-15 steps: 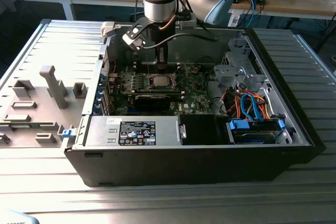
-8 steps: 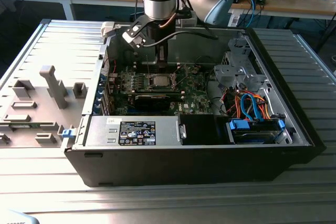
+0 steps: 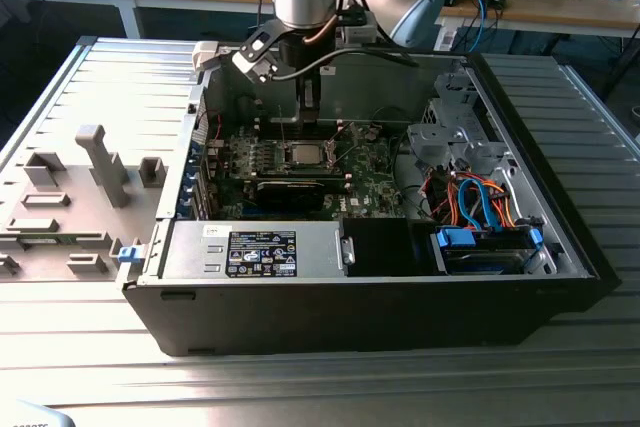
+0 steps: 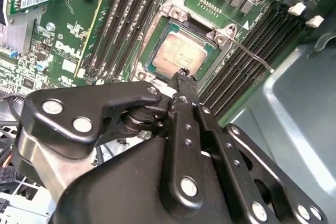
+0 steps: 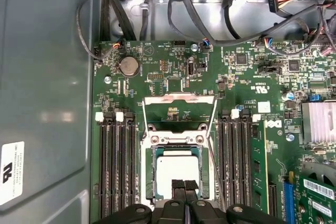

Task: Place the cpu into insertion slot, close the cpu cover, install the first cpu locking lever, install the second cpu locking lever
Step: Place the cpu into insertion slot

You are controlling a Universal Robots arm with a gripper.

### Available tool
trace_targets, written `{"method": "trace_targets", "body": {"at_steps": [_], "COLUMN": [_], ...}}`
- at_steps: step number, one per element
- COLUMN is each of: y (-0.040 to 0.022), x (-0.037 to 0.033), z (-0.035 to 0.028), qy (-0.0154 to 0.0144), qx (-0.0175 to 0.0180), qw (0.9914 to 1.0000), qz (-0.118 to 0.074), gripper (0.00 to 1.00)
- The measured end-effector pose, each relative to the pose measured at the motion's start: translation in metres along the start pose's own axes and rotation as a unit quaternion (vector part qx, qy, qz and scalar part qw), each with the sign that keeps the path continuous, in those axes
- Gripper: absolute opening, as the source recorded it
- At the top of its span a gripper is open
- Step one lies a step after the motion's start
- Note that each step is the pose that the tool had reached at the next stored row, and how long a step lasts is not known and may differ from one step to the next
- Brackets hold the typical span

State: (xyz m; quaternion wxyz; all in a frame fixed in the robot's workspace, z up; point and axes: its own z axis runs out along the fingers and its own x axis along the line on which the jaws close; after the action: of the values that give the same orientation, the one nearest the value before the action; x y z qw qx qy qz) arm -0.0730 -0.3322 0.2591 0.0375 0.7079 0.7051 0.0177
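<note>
Cpu (image 5: 177, 170): seated flat in the insertion slot (image 5: 177, 139), dull silver top up, square with the rim; placement looks done

Gripper (image 5: 184, 184): poised right over the cpu in the first wrist view; both fingertips pressed together with nothing between them; an empty pincer, closed tight

Arm: in the exterior view it drops straight down into the open computer case (image 3: 400, 317), directly above the slot

Cpu cover (image 5: 178, 98): across the slot from the gripper; it looks to be standing open on its hinge at the slot's rim, green board showing through the cut-out centre, though seen from almost straight above that tilt is hard to be sure of

Locking lever (image 4: 252, 56): thin wire rod in the second wrist view; angles away from one corner of the slot, across the memory slots (image 4: 247, 38); not latched down, I'd say

Step in hand: closing the cpu cover, by my reading; both levers not yet done

What it calls for: closed tips used as a pusher on the cover's free edge; a gentle swing about the hinge down onto the slot; tips kept off the chip's top
</note>
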Motion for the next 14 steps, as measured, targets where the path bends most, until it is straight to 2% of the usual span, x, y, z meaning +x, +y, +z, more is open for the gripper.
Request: {"method": "trace_targets", "body": {"at_steps": [6,14], "y": [0.0007,0.0019], "x": [-0.0002,-0.0007], "z": [-0.0085,-0.0239], "qy": [0.0,0.0], "qx": [0.0,0.0], "qw": [1.0,1.0], "qz": [0.0,0.0], "gripper": [0.11,0.11]}}
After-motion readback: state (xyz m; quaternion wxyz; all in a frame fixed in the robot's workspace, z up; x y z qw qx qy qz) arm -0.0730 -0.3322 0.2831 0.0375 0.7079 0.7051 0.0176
